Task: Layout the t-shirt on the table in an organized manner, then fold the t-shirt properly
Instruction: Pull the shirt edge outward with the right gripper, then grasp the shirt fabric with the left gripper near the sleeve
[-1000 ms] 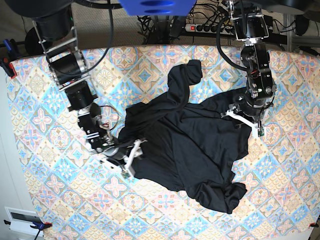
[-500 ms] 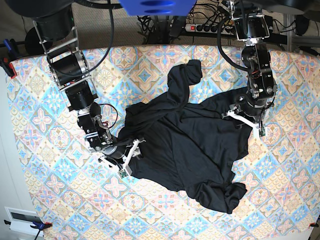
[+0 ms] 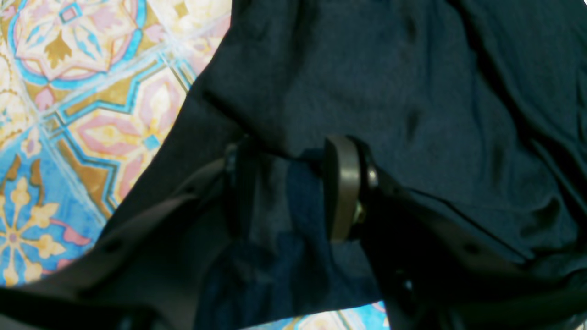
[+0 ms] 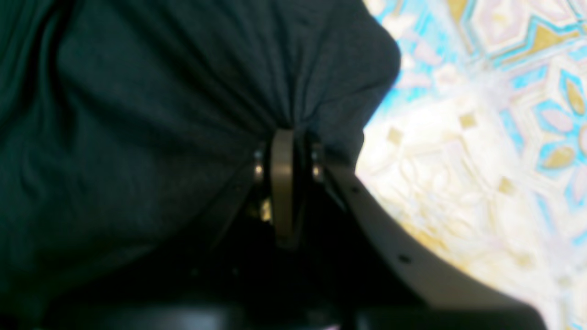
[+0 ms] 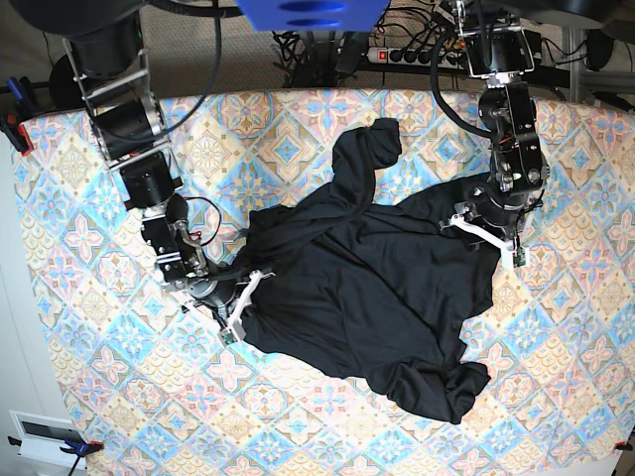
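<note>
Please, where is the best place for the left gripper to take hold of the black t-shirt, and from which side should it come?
Probably the free edge of the t-shirt beside bare table, coming from the table side. The left gripper already straddles a fold there, jaws apart. The right gripper pinches the opposite edge.

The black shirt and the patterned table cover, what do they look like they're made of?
The shirt looks like a soft, thin knit, possibly cotton jersey: matte black, and it gathers into fine folds where the right pincer pinches it. The table cover looks like printed cloth with a flat pastel tile pattern and little shine; whether it is woven fabric or coated, the pictures leave open.
</note>
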